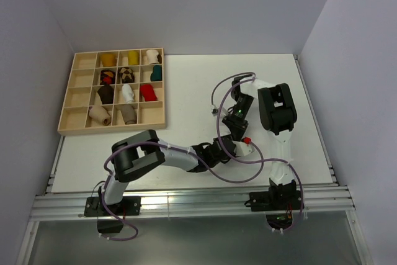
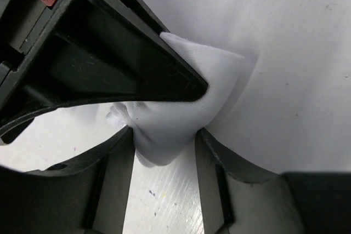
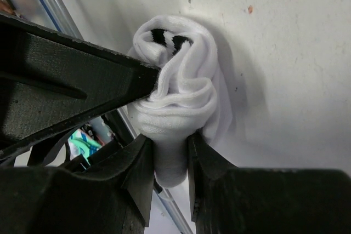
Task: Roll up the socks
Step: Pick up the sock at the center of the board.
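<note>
A white sock bundle (image 1: 247,149) lies near the table's front edge, between the two arms. The right wrist view shows it as rolled socks (image 3: 181,80), white with black stripes at the cuff. My right gripper (image 3: 171,152) is shut on the lower end of the roll. One left-gripper finger (image 3: 82,86) presses into the roll's side. In the left wrist view a fold of the white sock (image 2: 181,108) fills the gap between the jaws of my left gripper (image 2: 164,146), touching both. A right-gripper finger (image 2: 109,58) lies over the cloth. Both grippers meet at the bundle (image 1: 236,144).
A wooden compartment tray (image 1: 68,125) stands at the back left, with several rolled socks of mixed colours in its cells. A purple cable (image 1: 236,175) loops over the table by the arms. A metal rail (image 1: 186,200) runs along the near edge.
</note>
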Robot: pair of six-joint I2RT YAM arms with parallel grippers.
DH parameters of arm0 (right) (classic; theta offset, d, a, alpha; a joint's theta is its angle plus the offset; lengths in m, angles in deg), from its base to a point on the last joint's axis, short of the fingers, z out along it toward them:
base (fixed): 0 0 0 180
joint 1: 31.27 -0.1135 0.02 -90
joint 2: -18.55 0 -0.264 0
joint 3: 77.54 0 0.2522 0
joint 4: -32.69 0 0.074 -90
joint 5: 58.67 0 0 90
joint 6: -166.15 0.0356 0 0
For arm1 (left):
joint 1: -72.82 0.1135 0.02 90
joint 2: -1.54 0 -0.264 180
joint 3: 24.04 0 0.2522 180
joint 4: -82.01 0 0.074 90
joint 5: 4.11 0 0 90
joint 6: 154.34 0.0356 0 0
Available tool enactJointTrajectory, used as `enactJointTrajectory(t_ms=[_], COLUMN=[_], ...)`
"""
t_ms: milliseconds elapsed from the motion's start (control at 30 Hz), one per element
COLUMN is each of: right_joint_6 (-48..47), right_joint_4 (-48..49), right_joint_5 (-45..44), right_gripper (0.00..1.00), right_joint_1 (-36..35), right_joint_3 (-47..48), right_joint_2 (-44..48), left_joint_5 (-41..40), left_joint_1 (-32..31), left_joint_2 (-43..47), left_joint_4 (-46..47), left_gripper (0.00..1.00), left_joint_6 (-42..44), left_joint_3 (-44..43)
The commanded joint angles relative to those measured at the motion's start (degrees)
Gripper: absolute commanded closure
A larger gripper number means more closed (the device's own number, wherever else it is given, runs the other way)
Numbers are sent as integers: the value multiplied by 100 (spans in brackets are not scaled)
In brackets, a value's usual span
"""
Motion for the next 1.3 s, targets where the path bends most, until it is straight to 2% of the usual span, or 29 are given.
enactJointTrajectory(t_ms=[0, 67, 167, 200, 333, 533, 633, 767, 867, 933, 1133, 1267], right_joint_6=[-110, -119, -128, -119, -163, -85, -5, 205, 5, -84, 934, 1435], right_joint_4=[139, 139, 139, 139, 148, 235, 350, 473, 202, 165, 832, 1228], right_joint_5=[-294, -302, -320, -320, -232, 154, 461, 1163, 1455, 1578, 1491, 1517], right_gripper=[80, 80, 80, 80, 76, 68, 61, 41, 35, 34, 33, 32], right_joint_1=[-51, -51, -51, -51, -51, -7, 160, 564, 888, 1012, 1426, 2031], right_joint_3=[36, 18, 18, 18, 10, 18, -17, -122, -183, -332, -579, -693], right_joint_2=[-224, -224, -224, -224, -189, -39, 285, 979, 1419, 1762, 2762, 3386], left_joint_5=[1124, 1248, 1555, 1626, 1863, 1908, 1741, 1626, 1618, 1548, 1731, 1961], left_joint_1=[123, 194, 220, 229, 273, 282, 291, 343, 396, 396, 519, 782], left_joint_2=[-377, -447, -543, -578, -737, -702, -623, -561, -491, -386, -35, 317], left_joint_4=[-427, -594, -981, -1104, -1553, -1703, -1659, -1580, -1510, -1283, -1044, -983], left_gripper=[51, 55, 76, 86, 100, 100, 100, 100, 100, 100, 100, 100], left_joint_6=[-240, -328, -442, -460, -671, -1023, -1295, -1769, -1936, -1998, -2560, -3026], left_joint_3=[-124, -237, -483, -562, -809, -792, -695, -572, -502, -397, -80, 86])
